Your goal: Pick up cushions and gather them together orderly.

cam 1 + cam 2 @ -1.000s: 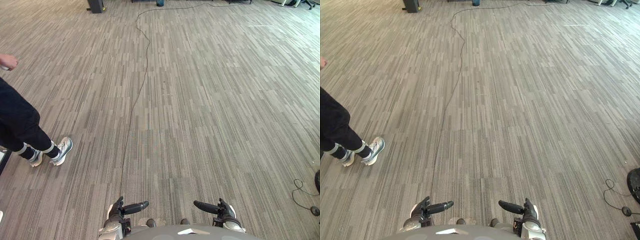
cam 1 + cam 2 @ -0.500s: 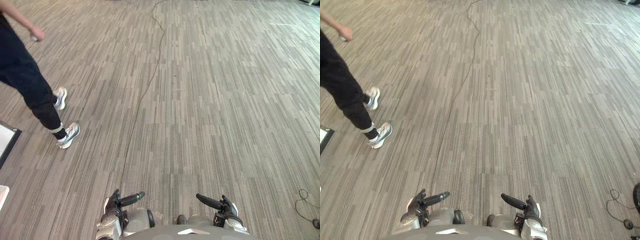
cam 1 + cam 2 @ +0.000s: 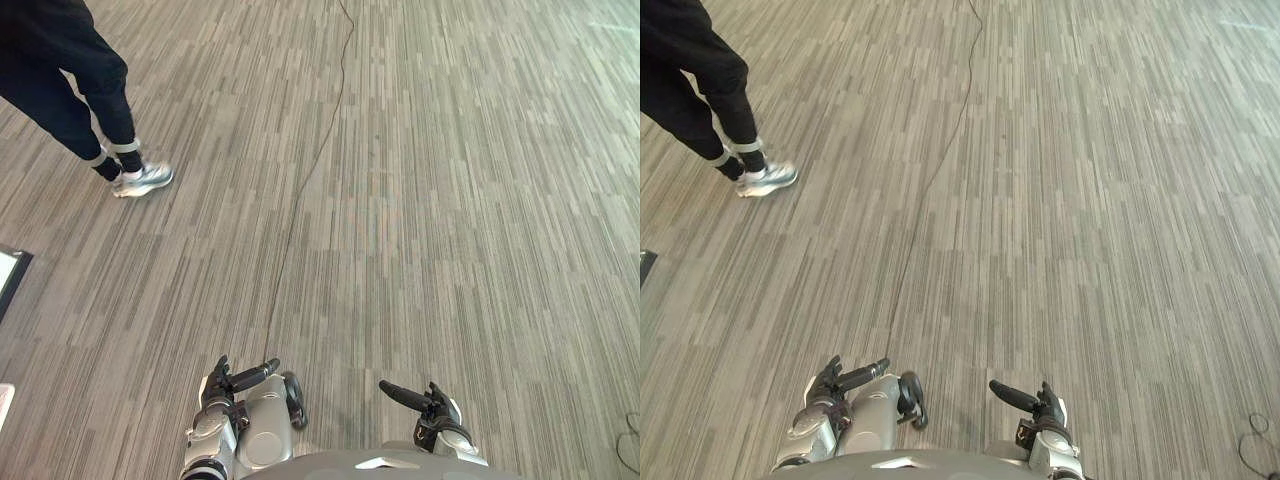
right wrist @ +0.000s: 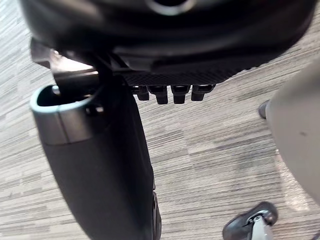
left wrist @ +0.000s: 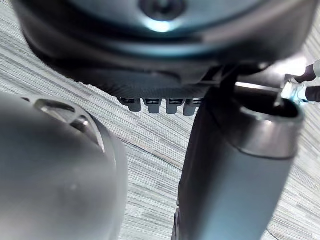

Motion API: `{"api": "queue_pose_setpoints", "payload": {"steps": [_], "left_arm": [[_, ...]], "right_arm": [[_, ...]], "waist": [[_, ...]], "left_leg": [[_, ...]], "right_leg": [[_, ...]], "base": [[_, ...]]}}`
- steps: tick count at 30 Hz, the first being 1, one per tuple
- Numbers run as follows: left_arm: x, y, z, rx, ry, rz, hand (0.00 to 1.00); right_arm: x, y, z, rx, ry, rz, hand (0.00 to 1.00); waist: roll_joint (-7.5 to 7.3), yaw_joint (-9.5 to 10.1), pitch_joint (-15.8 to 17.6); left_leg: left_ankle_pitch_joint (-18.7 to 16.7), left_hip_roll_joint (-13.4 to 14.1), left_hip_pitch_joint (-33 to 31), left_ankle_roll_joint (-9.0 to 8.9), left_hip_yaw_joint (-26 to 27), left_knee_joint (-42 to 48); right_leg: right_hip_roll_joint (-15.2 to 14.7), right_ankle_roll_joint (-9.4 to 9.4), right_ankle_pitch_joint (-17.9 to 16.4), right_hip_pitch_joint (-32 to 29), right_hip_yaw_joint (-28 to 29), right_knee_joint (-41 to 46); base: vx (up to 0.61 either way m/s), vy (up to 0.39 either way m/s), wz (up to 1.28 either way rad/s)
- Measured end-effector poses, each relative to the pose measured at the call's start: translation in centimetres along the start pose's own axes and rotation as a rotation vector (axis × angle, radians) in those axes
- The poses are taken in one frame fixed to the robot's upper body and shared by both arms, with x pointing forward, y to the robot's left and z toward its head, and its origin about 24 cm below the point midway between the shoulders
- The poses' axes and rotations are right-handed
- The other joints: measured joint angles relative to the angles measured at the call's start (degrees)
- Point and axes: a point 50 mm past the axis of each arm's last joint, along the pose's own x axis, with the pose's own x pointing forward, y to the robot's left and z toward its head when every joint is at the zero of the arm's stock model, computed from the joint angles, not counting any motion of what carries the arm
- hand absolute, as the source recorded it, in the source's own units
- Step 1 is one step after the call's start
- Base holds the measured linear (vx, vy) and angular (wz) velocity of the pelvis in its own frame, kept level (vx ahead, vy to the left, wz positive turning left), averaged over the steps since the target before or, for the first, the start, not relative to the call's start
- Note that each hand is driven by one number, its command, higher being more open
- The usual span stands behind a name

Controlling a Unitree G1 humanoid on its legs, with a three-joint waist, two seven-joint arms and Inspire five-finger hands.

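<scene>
Two empty hands, left hand (image 3: 235, 382) and right hand (image 3: 425, 402), fingers loosely straight, low over the floor (image 3: 450, 200). Where cushions lie, cannot tell; likely soft, light, best pinched at an edge.

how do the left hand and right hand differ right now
The left hand sits at lower left, pointing toward the right; the right hand sits at lower right, pointing toward the left. The left hand is on the side where the person stands; the right hand is not. Both are open and hold nothing.
</scene>
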Motion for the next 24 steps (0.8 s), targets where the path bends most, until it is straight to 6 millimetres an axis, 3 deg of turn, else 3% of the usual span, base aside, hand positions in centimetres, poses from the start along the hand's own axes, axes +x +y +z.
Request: {"api": "queue_pose_setpoints", "payload": {"steps": [1,2,3,4,5,6,7,9,10,11,12,14,15,16,17,18,19,21,23,24], "left_arm": [[0.0,0.0,-0.4,0.053,0.024,-0.016,1.00],[-0.1,-0.1,-0.6,0.059,0.032,-0.020,1.00],[-0.2,-0.5,-0.9,0.064,0.041,-0.031,1.00],[-0.2,-0.7,-1.0,0.071,0.041,-0.037,1.00],[-0.2,-1.1,-0.9,0.080,0.039,-0.053,1.00],[-0.2,-1.3,-0.9,0.079,0.039,-0.058,1.00],[-0.2,-2.0,-0.9,0.088,0.040,-0.078,1.00],[-0.2,-2.8,-1.0,0.096,0.048,-0.103,1.00],[-0.2,-3.1,-1.1,0.111,0.052,-0.116,1.00],[-0.2,-3.3,-1.2,0.112,0.058,-0.118,1.00],[-0.3,-4.2,-1.5,0.103,0.078,-0.136,1.00],[-0.5,-5.4,-1.8,0.098,0.093,-0.166,1.00],[-0.8,-5.8,-2.3,0.098,0.099,-0.173,1.00],[-0.9,-5.7,-2.5,0.098,0.102,-0.171,1.00],[-0.9,-5.8,-2.4,0.085,0.097,-0.170,1.00],[-0.9,-5.6,-2.2,0.051,0.091,-0.154,1.00],[-0.8,-5.2,-1.8,0.031,0.074,-0.139,1.00],[-0.5,-4.5,-0.4,0.024,0.018,-0.121,1.00],[-0.5,-4.1,0.8,0.007,-0.057,-0.117,1.00],[-0.5,-4.2,1.3,-0.002,-0.082,-0.123,1.00]], "right_arm": [[0.0,-0.4,0.3,-0.006,-0.014,-0.001,1.00],[0.1,-0.6,0.5,-0.008,-0.023,-0.003,1.00],[0.1,-0.9,1.1,-0.014,-0.050,-0.007,1.00],[0.1,-1.0,1.3,-0.015,-0.059,-0.007,1.00],[0.1,-1.0,1.8,-0.013,-0.085,-0.007,1.00],[0.1,-1.0,2.0,-0.008,-0.096,-0.004,1.00],[0.1,-1.2,2.6,0.000,-0.125,-0.008,1.00],[0.2,-1.3,3.0,-0.003,-0.140,-0.008,1.00],[0.2,-1.5,2.9,-0.004,-0.134,-0.012,1.00],[0.2,-1.6,2.9,-0.008,-0.131,-0.014,1.00],[0.6,-1.5,4.0,-0.028,-0.143,-0.011,1.00],[0.8,-2.1,4.5,-0.016,-0.149,-0.031,1.00],[0.7,-2.9,4.1,-0.027,-0.136,-0.047,1.00],[0.6,-3.1,3.8,-0.035,-0.131,-0.050,1.00],[0.6,-3.3,3.8,-0.035,-0.131,-0.052,1.00],[0.5,-3.0,4.1,-0.048,-0.143,-0.042,1.00],[0.5,-2.3,3.9,-0.044,-0.139,-0.026,1.00],[0.5,-1.7,3.4,-0.069,-0.110,-0.005,1.00],[0.3,-1.3,2.2,-0.062,-0.077,-0.003,1.00],[0.2,-1.3,1.7,-0.056,-0.065,-0.008,1.00]], "waist": [[0.29,-0.56,0.21],[0.57,-0.88,0.39],[1.46,-1.48,0.55],[1.74,-1.65,0.59],[2.23,-2.56,0.84],[2.36,-3.09,0.94],[2.65,-4.16,1.15],[3.24,-4.76,1.45],[3.15,-5.28,1.49],[3.34,-5.63,1.58],[5.29,-5.36,2.33],[5.69,-5.92,3.03],[6.49,-7.08,2.45],[6.78,-7.22,2.07],[8.12,-7.12,2.08],[9.97,-6.58,2.01],[10.60,-5.93,2.54],[8.76,-5.47,3.72],[6.46,-4.22,3.44],[6.13,-3.93,3.29]], "left_leg": [[-1.84,-1.35,7.13,-0.37,1.25,-2.79],[-2.17,-1.50,9.67,-0.45,1.54,-4.09],[-2.16,-1.51,15.35,-0.77,2.37,-8.48],[-1.99,-1.52,16.85,-1.08,2.59,-9.98],[-1.52,-1.47,20.40,-1.92,2.80,-13.64],[-1.34,-1.45,21.60,-2.26,2.81,-14.97],[-1.13,-1.32,24.93,-2.64,2.96,-18.03],[-1.07,-0.51,28.92,-2.75,3.04,-20.66],[-0.52,-0.75,32.09,-3.75,2.00,-23.30],[-0.25,-0.56,33.31,-4.25,1.26,-24.22],[2.17,1.21,34.90,-7.64,0.17,-25.15],[10.50,0.03,36.90,-9.08,-3.67,-25.09],[13.79,1.46,37.05,-9.81,-6.69,-19.60],[14.23,2.25,36.14,-9.95,-7.53,-16.03],[16.13,5.56,32.30,-10.62,-9.29,-5.17],[20.19,10.44,23.51,-11.11,-12.10,13.10],[19.33,13.72,17.02,-11.28,-12.68,26.61],[15.99,14.65,10.21,-10.89,-12.61,35.27],[12.01,13.85,2.68,-8.09,-8.75,32.15],[10.41,13.30,-0.28,-7.30,-6.85,26.81]], "right_leg": [[-0.58,1.83,3.63,-8.34,-1.02,19.70],[-0.44,0.46,2.86,-10.43,-2.64,23.60],[0.92,-4.01,0.14,-16.00,-6.43,27.72],[1.44,-4.62,-0.44,-17.86,-7.62,27.65],[2.56,-6.49,-1.59,-22.62,-10.95,24.80],[2.89,-6.89,-1.83,-24.35,-12.17,22.47],[4.22,-7.89,-2.22,-27.94,-14.81,13.83],[6.72,-9.35,-0.58,-29.26,-16.77,-1.11],[8.86,-10.27,8.34,-28.39,-16.34,-15.81],[9.41,-11.34,13.92,-27.46,-15.94,-16.96],[10.96,-15.13,15.07,-26.80,-16.56,-15.14],[7.88,-16.96,9.04,-28.69,-16.85,-3.58],[7.66,-16.53,4.37,-26.53,-17.82,-1.14],[7.96,-15.87,1.91,-24.76,-18.17,-2.29],[9.72,-14.84,-2.09,-21.45,-18.32,-4.35],[13.24,-15.83,-3.23,-18.69,-18.26,-6.54],[15.64,-16.89,-3.96,-15.01,-17.60,-8.38],[16.93,-17.58,-4.91,-8.00,-16.15,-12.27],[17.42,-17.64,-5.23,0.38,-13.41,-19.85],[17.45,-16.87,-4.84,3.90,-12.25,-23.05]], "base": [[0.48,0.199,-0.32],[0.57,0.138,-0.38],[0.38,0.066,-0.22],[0.47,0.051,-0.21],[0.29,0.010,-0.06],[0.62,-0.020,0.00],[0.67,-0.071,0.05],[0.65,-0.115,0.18],[0.50,-0.140,0.37],[0.66,-0.184,0.26],[0.79,-0.242,0.09],[0.75,-0.274,0.26],[0.44,-0.222,0.41],[0.56,-0.276,0.28],[0.55,-0.224,-0.18],[0.68,-0.239,-0.54],[0.56,-0.158,-0.63],[0.55,-0.114,-0.49],[0.62,-0.072,-0.52],[0.52,-0.017,-0.58]]}}
